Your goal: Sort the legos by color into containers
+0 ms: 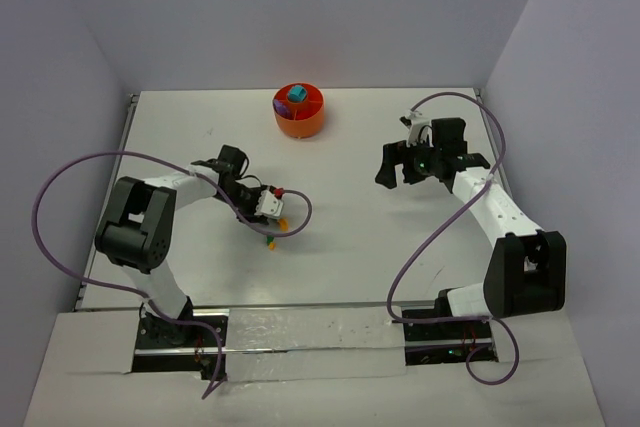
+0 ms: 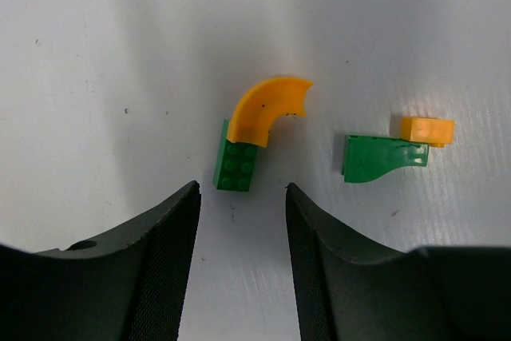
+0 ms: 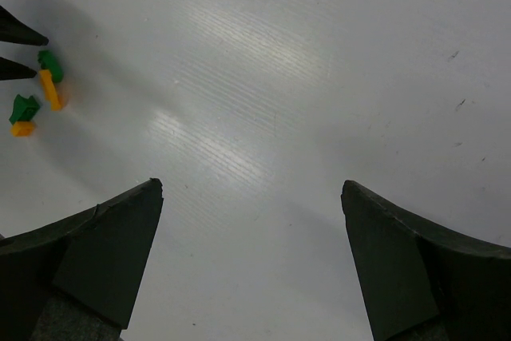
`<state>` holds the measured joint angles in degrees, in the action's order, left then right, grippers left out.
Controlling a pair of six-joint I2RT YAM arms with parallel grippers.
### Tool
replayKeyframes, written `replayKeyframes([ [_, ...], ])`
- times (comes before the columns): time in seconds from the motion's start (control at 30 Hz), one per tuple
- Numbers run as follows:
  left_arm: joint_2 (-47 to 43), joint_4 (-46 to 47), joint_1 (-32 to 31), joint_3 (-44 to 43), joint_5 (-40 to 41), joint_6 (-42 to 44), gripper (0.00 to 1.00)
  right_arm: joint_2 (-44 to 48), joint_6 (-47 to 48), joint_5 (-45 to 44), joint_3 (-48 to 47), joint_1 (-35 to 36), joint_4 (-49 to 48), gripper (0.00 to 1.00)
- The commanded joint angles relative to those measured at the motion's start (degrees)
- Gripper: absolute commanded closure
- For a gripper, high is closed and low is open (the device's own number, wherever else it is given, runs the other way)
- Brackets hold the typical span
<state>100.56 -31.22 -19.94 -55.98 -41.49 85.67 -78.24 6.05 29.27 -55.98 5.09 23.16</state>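
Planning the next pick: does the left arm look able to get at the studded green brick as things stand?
Probably yes: the green brick lies just ahead of the left gripper, whose jaws stand apart and empty. Only the curved orange piece touching its far end might get nudged.

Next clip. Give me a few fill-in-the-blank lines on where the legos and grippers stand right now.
1. In the left wrist view, the curved orange lego touches a ___ brick.
2. Outside the orange tub, ___ legos lie on the table.
3. The right gripper has its jaws ___, with nothing between them.

Missing words: green; four; open.
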Motion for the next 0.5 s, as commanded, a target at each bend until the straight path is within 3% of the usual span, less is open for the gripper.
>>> replayKeyframes([
  [0.0, 1.2, 1.0, -1.2, -0.7, 1.4, 1.3, 0.46, -0.4, 0.7, -0.6, -2.6, 0.5, -0.2, 0.00],
  [0.47, 4.3, -2.3, -2.8, -4.7, 4.3, 1.5, 0.54, -0.1, 1.4, -0.9, -1.8, 0.6, -0.4, 0.00],
])
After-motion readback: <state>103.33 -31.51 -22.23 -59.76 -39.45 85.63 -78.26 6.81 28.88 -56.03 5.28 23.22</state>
